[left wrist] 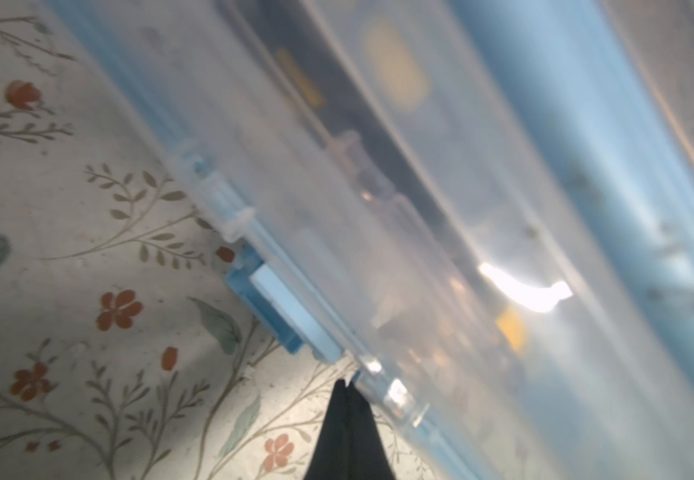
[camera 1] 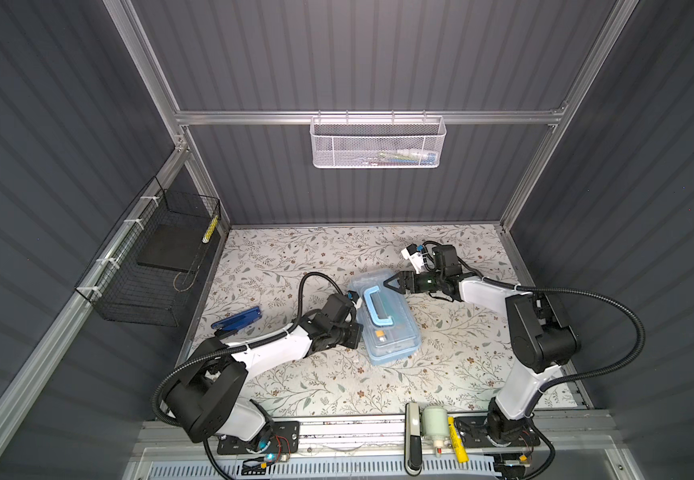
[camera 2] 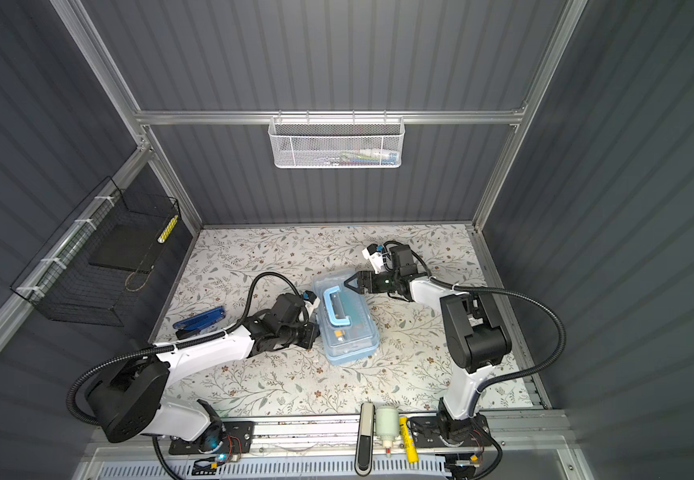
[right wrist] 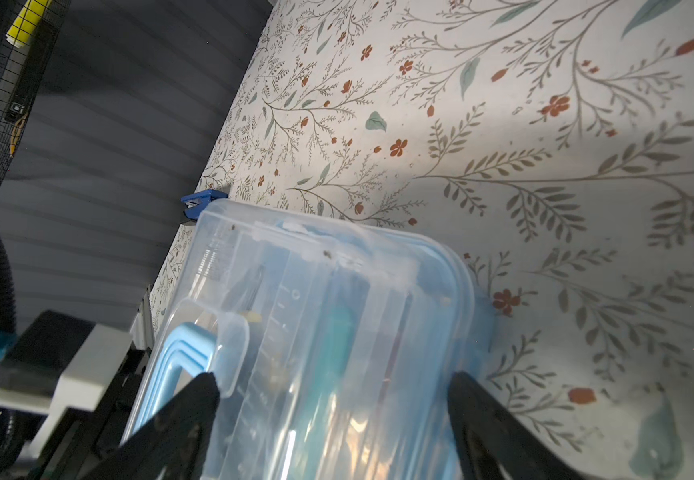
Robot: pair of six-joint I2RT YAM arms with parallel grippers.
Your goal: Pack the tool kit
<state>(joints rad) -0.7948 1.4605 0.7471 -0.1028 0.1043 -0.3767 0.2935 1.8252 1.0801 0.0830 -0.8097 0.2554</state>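
Top views first: in both top views the small light-blue plastic tool kit with a see-through lid [camera 1: 391,328] [camera 2: 347,328] lies mid-way across the floral bench [camera 1: 295,386], its long axis running far to near. The left gripper [camera 1: 356,334] comes in low at its left long side. The right gripper [camera 1: 395,283] reaches level over its far short end.

Left wrist view: the left gripper [left wrist: 347,388] is pinched together and empty, just beside the blue clasp [left wrist: 278,309].

Right wrist view: the right gripper [right wrist: 332,382] is spread wide, straddling the kit's end; contact is unclear.

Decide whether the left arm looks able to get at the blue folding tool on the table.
Probably yes. The blue folding tool lies uncovered on the table beside that arm, nothing between them. The left hand, shut beside the tool kit, would first have to back off and open.
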